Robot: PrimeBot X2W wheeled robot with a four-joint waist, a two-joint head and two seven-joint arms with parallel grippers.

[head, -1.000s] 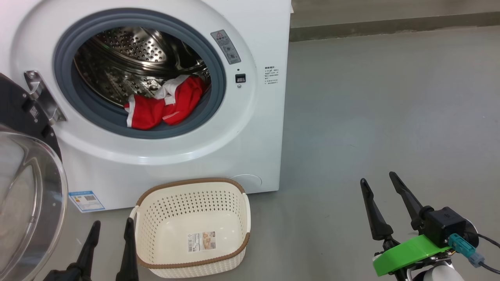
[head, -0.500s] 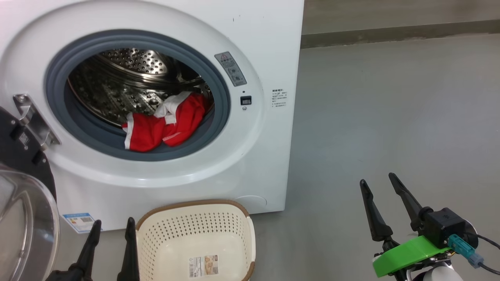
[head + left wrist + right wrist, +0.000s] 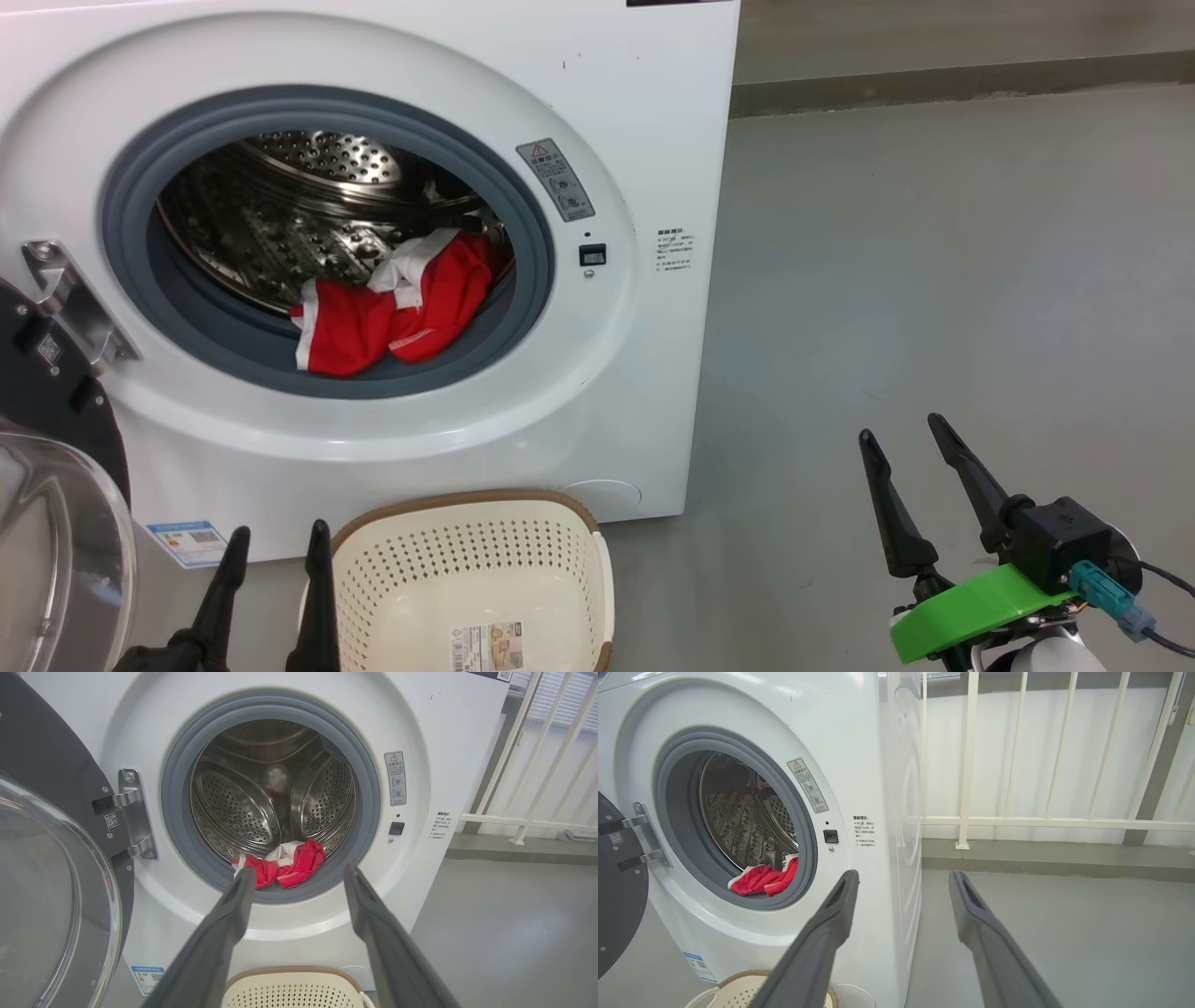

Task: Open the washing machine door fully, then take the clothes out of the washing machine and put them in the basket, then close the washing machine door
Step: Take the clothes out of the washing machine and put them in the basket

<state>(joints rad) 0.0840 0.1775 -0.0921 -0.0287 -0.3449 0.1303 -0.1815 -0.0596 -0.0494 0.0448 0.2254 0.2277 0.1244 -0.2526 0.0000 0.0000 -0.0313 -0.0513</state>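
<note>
Clothes (image 3: 392, 303): a red-and-white heap low at the front of the drum, lapping the gasket (image 3: 532, 252); possibly more than one garment, since the folds hide this. Risk: a shallow pinch lifts one layer only, or trailing fabric catches the gasket lip and falls outside the basket (image 3: 448, 551) below. Door (image 3: 56, 420) stands open at left. Left claw (image 3: 280, 528) and right claw (image 3: 901, 427) sit low, fingers apart, empty, aimed towards the washer (image 3: 644, 140).
</note>
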